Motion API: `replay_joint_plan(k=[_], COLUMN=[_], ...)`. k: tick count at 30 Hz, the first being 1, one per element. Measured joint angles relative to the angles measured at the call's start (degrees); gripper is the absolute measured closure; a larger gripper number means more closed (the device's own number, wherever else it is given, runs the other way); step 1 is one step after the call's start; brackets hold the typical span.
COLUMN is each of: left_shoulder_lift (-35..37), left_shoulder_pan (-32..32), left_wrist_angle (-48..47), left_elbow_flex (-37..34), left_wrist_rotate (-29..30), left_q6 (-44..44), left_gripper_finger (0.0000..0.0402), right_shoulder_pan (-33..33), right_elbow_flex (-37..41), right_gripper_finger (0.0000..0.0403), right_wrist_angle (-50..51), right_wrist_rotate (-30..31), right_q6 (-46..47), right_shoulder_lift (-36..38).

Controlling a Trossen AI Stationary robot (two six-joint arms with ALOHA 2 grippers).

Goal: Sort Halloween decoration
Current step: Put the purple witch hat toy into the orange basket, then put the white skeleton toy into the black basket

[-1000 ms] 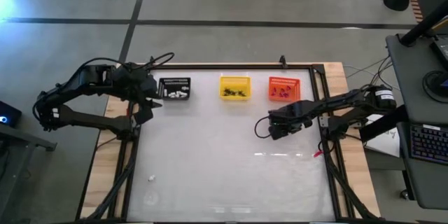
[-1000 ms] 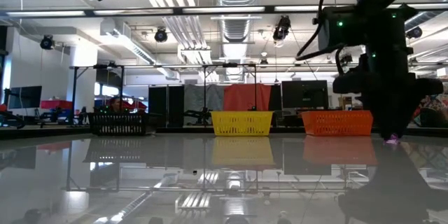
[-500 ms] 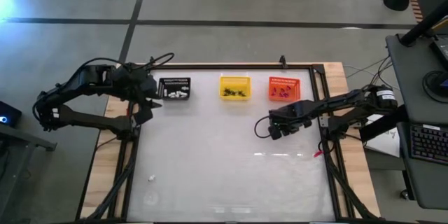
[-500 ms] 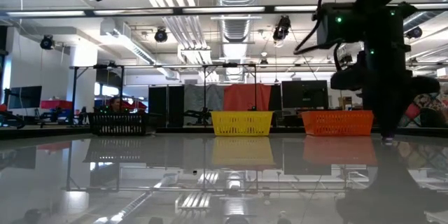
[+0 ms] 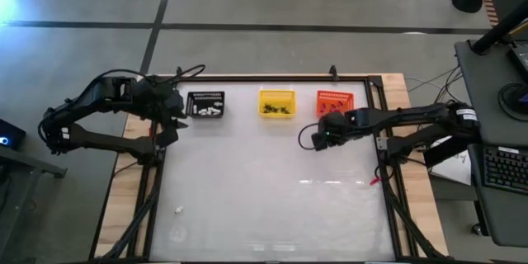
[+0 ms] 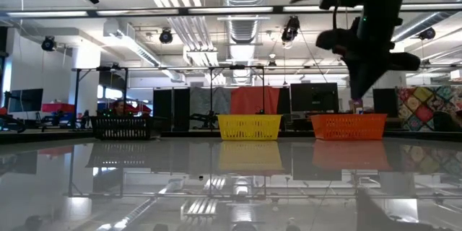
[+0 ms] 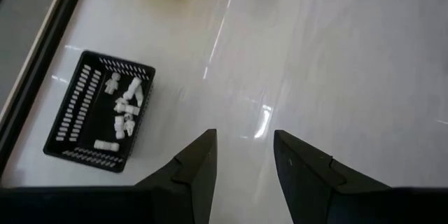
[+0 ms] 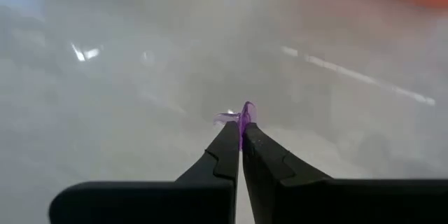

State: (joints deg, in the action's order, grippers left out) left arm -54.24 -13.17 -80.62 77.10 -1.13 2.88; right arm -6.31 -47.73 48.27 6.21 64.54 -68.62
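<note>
right of centre in the high view, the right gripper (image 5: 318, 138) hung just below the orange basket (image 5: 334, 104), its fingers pinched on a purple bit (image 8: 244, 114) held only at the very tips. such a thin grip could have let it slip onto the table (image 5: 264, 190) short of the basket. the left gripper (image 7: 243, 155), fingers apart, waited beside the black basket (image 7: 98, 111).
</note>
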Motion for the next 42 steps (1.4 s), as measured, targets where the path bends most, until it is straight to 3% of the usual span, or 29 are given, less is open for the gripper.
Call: replay_joint_plan(k=[7,13,23,35,42], left_shoulder_lift=[0.0,0.0,0.02,-0.04,-0.92], left_shoulder_pan=[0.01,0.02,0.02,0.0,0.01], left_wrist_angle=[-1.48,-1.84,-3.51,-5.47,-7.95], left_elbow_flex=[0.0,0.0,0.0,-0.02,-0.02], left_wrist_rotate=[0.02,0.02,0.1,0.61,0.59], left_q6=[0.87,0.99,2.2,5.39,5.95], left_gripper_finger=[0.0277,0.0277,0.0277,0.0277,0.0277], right_shoulder_pan=[-8.6,-19.55,-34.14,-36.61,-36.61], right_elbow_flex=[-3.92,-5.93,-5.48,-5.89,-10.43], right_gripper_finger=[0.0395,0.0394,0.0394,0.0389,0.0338], right_wrist_angle=[0.02,-0.64,-0.98,-1.31,-1.44], right_wrist_rotate=[5.42,5.7,-3.01,-5.59,-4.72], right_q6=[-7.06,-15.25,-27.84,-32.87,-36.26], right_shoulder_lift=[0.45,-0.45,-5.45,-12.99,-12.46])
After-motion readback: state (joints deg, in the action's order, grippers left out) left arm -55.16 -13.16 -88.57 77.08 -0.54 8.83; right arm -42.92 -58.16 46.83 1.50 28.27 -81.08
